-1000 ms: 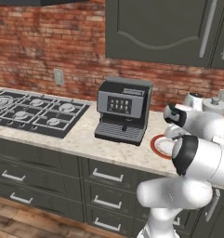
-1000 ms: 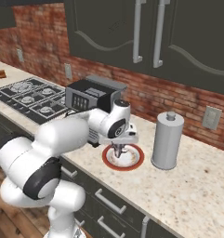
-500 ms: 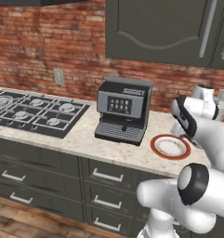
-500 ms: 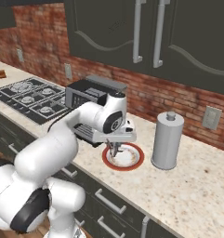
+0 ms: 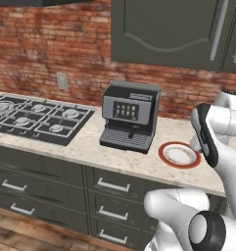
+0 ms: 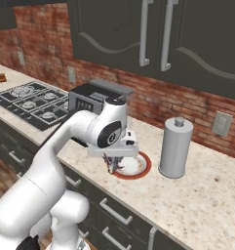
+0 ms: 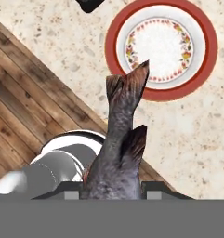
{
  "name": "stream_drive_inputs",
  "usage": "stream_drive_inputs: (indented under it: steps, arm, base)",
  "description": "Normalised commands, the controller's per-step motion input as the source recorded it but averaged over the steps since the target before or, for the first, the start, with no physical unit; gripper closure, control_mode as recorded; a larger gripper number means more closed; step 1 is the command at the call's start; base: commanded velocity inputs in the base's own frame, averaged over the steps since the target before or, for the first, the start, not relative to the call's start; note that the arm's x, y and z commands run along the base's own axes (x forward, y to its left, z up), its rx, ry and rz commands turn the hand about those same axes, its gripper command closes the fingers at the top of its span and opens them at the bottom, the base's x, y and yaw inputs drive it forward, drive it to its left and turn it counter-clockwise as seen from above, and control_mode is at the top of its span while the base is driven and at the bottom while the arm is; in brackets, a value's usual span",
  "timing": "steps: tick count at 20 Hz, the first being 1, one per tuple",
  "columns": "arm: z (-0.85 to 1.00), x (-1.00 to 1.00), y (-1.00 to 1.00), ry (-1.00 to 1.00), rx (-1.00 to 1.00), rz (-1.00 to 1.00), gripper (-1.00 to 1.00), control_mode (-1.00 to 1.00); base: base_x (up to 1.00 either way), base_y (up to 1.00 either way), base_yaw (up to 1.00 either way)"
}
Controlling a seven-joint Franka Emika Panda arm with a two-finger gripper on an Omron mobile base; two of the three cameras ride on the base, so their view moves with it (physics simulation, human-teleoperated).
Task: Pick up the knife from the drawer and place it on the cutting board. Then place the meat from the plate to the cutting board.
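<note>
My claw (image 6: 113, 163), clenched on the fish-shaped meat (image 7: 118, 139), hangs above the plate (image 7: 204, 69), tail pointing toward the plate's rim, cutting board unseen.

You will find nothing readable here: the coffee machine (image 5: 130, 116) has pale marks on its dark front panel, perhaps buttons or icons, too small to make out.

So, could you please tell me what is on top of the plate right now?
Nothing rests on the plate: its patterned centre is bare. The fish-shaped meat hangs above it in the gripper, its tail covering a bit of the rim.
</note>
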Motion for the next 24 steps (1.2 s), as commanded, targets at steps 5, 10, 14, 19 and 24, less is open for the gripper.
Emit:
stream_drive_inputs:
  steps: [5, 10, 14, 19, 24]
  arm:
    - [0.45, -0.64, 0.16, 0.0, -0.01, 0.0, 1.0, -1.0]
    - [0.14, -0.77, 0.36, 0.0, -0.05, 0.0, 1.0, -1.0]
    - [0.27, -0.57, 0.34, 0.0, -0.06, 0.01, 1.0, -1.0]
    - [0.53, -0.53, 0.1, 0.0, -0.02, 0.04, 1.0, -1.0]
    - [0.63, -0.46, 0.08, 0.0, -0.02, 0.06, 1.0, -1.0]
  base:
    - [0.0, 0.0, 0.0]
    - [0.0, 0.0, 0.0]
    - [0.0, 0.0, 0.0]
    - [0.0, 0.0, 0.0]
    - [0.0, 0.0, 0.0]
